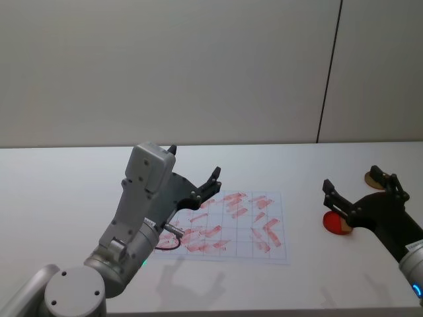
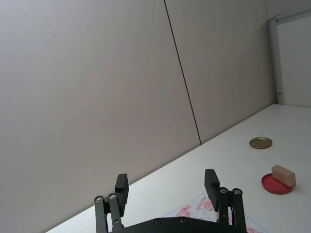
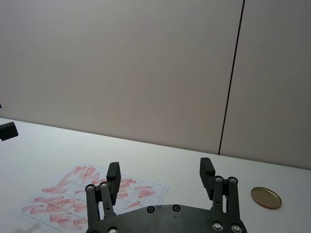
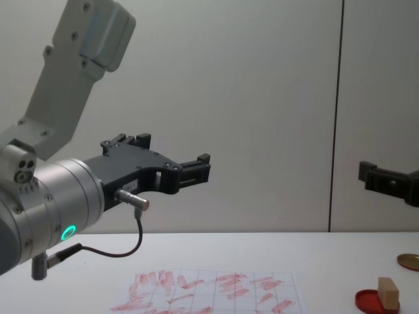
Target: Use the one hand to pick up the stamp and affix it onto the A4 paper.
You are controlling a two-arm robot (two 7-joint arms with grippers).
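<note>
above the ink pad (image 1: 337,224) and stamp (image 4: 387,293), seemingly, right gripper (image 1: 350,177) hangs spread wide, empty; left gripper (image 1: 195,162) wide too.

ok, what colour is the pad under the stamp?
Red round ink pad, clearest in left wrist view.

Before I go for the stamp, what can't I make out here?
The stamp: head view, hidden behind the right gripper, over the ink pad.
A4 paper, left part: head view, covered by the left arm.
A4 paper's near edge: chest view, cut off at the bottom edge.
</note>
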